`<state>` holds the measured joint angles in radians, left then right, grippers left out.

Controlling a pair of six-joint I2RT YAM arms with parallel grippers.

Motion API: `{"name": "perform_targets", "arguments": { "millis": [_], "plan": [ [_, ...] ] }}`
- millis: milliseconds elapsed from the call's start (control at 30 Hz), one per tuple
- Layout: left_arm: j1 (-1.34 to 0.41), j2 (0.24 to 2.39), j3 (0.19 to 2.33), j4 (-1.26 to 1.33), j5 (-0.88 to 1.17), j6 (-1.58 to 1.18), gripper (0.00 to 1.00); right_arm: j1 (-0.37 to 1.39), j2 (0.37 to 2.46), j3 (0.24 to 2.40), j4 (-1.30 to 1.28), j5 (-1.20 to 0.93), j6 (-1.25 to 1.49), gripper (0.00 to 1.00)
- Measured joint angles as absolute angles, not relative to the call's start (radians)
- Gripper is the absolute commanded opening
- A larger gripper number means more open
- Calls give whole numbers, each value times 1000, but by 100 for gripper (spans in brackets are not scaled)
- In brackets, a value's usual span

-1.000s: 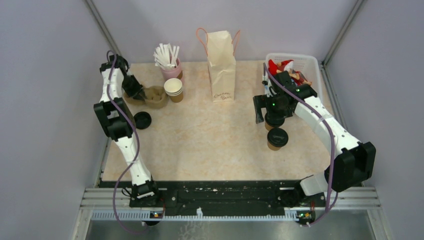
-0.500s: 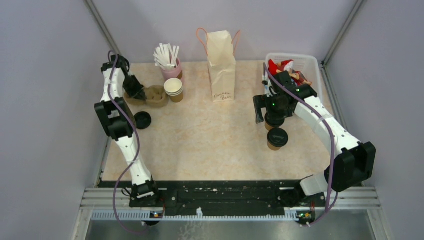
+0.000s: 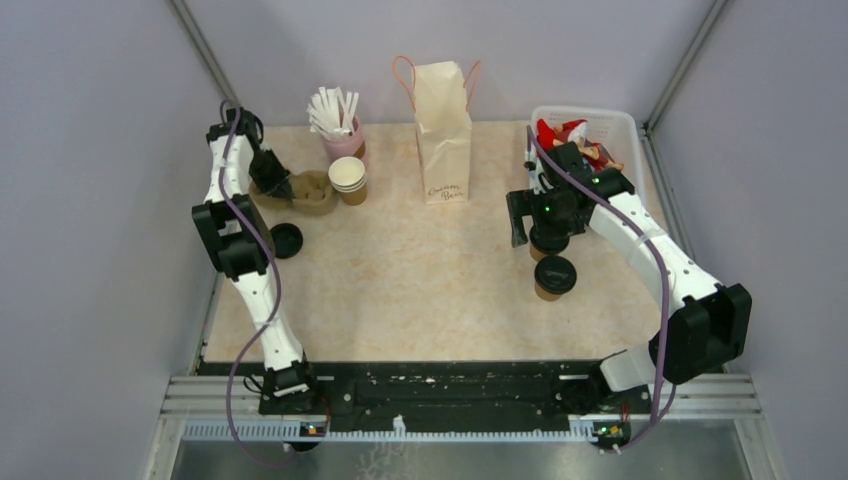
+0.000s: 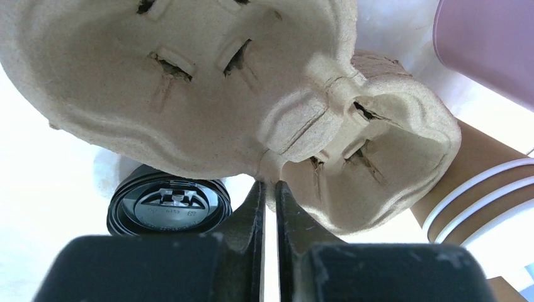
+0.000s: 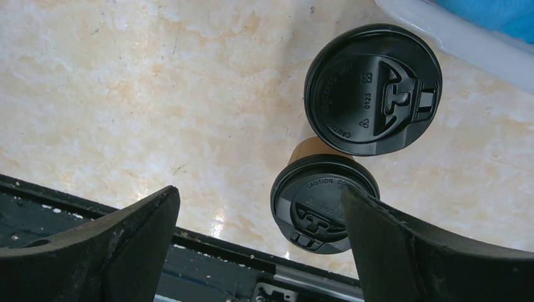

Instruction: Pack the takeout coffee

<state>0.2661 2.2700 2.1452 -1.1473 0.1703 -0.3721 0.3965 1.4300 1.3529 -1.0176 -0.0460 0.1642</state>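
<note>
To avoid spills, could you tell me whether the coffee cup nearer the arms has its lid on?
On: a black lid caps the near cup, its brown wall showing beneath.

Lidded cup [image 5: 373, 89] upright, 2nd cup [image 5: 325, 202] alongside, maybe touching.

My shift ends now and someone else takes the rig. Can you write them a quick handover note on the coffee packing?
Left tool: closed on the edge of the pulp cup carrier, at the table's far left.
Right tool: wide open, holding nothing, above the two lidded cups.
Both cups stand on the table, right of the paper bag. A loose black lid lies by the carrier.
Done: neither cup is packed.
Left: probably cups into the carrier, then the bag.
</note>
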Motion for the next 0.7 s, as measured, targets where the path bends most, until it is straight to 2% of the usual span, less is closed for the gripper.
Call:
{"name": "perform_targets", "arguments": {
  "millis": [167,700],
  "plan": [
    [265,2277,2165,-1155,164,-371,0,396,1430,1353,-1018,-46,164,99],
    [297,2279,2173,-1163,220,-368,0,394,1438,1353,-1018,-48,164,99]
  ]
}}
